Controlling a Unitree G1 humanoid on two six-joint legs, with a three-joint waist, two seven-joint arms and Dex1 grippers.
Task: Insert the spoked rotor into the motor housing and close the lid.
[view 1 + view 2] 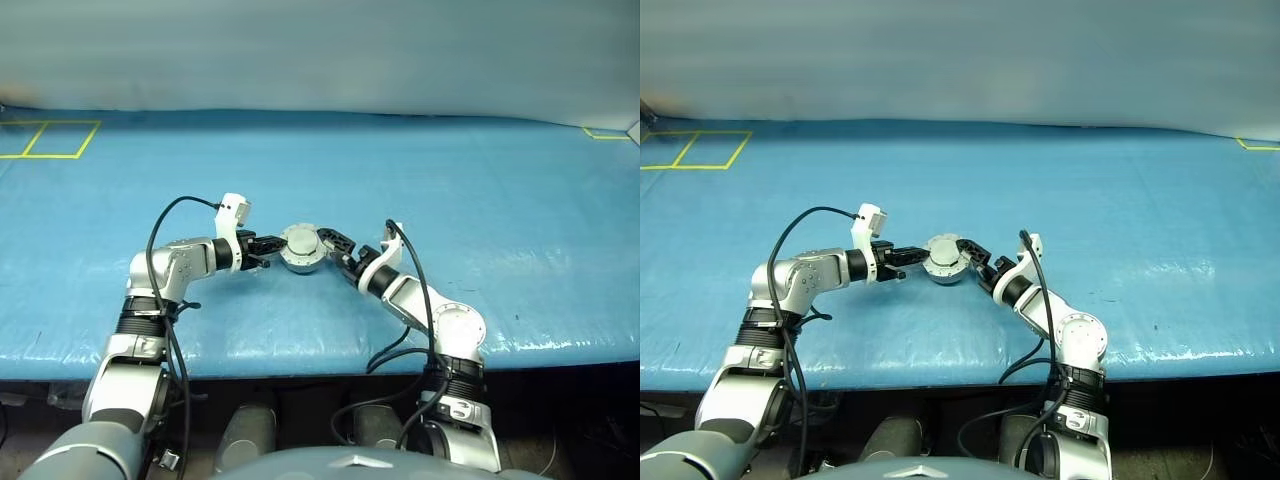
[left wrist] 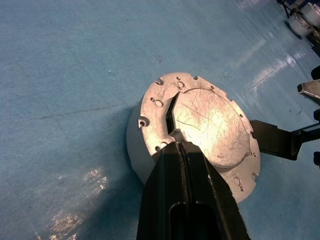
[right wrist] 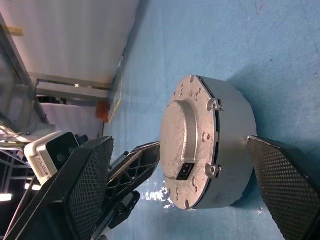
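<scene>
The motor housing (image 1: 301, 262), a round grey metal puck, rests on the blue table mat with the lid (image 2: 210, 120), a silvery notched disc with a raised flat centre, lying on top of it. My left gripper (image 2: 180, 145) is shut, and its tips rest on the lid's rim beside a small slot. My right gripper (image 1: 338, 250) is open and rolled on its side at the housing's other side. One of its fingers (image 3: 90, 185) stands above the lid and the other (image 3: 285, 185) is low by the housing wall (image 3: 230, 125). The spoked rotor is hidden.
Yellow tape squares (image 1: 50, 140) mark the mat's far left, and a yellow tape corner (image 1: 605, 133) marks the far right. The table's front edge (image 1: 320, 360) runs beneath both arms. Black cables loop off each forearm.
</scene>
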